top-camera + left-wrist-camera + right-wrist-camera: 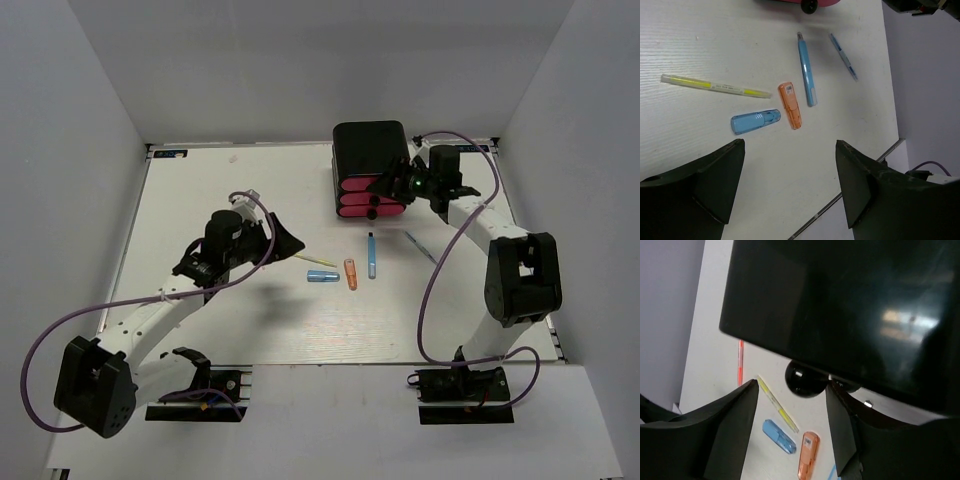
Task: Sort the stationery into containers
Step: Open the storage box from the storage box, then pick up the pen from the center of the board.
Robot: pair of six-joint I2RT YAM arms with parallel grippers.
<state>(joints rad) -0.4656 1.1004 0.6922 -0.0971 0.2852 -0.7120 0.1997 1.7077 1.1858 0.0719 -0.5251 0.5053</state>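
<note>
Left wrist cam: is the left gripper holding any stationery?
No, the left gripper stands open above the table, and the orange cylinder and light-blue cylinder lie loose ahead of it.

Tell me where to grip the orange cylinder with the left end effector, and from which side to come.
Come straight down from above and pinch the orange cylinder across its narrow width, toward the end nearer the pink drawers. It lies flat on the table, and the light-blue cylinder nearly touches its other end, so a grip likely fits better there.
</note>
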